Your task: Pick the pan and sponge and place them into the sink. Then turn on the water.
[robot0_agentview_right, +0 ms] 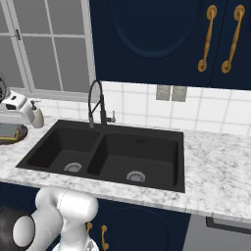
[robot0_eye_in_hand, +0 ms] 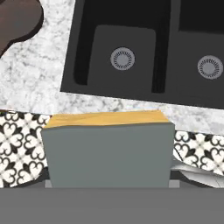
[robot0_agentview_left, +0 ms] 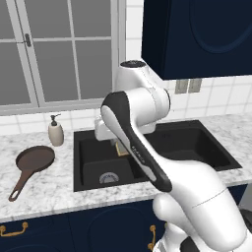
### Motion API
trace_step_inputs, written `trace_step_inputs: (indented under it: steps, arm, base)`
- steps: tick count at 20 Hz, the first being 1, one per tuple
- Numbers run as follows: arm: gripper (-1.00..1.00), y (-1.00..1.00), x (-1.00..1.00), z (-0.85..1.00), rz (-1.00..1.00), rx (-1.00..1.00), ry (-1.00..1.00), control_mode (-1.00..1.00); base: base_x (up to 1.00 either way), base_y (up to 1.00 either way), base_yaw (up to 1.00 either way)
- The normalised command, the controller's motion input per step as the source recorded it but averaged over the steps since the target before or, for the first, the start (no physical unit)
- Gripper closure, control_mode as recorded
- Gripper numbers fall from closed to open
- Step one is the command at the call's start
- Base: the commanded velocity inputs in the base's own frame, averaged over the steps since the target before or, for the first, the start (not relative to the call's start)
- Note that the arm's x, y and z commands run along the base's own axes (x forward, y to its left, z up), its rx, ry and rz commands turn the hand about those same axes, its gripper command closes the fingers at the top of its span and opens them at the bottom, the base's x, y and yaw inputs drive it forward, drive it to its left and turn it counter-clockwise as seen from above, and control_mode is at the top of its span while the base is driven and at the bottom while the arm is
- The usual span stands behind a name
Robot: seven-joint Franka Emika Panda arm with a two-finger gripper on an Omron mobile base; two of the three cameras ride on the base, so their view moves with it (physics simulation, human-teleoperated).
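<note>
Gripping sponge [robot0_eye_in_hand: 107, 148] in end effector [robot0_eye_in_hand: 109, 186] above counter's front edge; light, soft, squashy, best held across flat sides.

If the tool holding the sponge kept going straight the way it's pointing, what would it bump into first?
Probably the counter's front strip beside the sink, with the sponge in the tool touching first. Depth is hard to judge; it might slip past to the tiled floor.

Arm shell: we see glossy white, rounded links [robot0_agentview_left: 197, 192]
Joint band: a dark curved strip along our forearm
Base: white, bulbous
</note>
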Motion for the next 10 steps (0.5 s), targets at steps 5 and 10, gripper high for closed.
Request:
trace_step_inputs:
  steps: [5,10]
  arm:
    - [1.00,1.00,0.40,-0.77,0.16,0.03,0.00,-1.00]
    - [1.00,1.00,0.99,-0.09,0.11,0.11,0.05,-1.00]
  base:
    - [0.00,0.00,0.00]
    - [0.00,0.00,0.00]
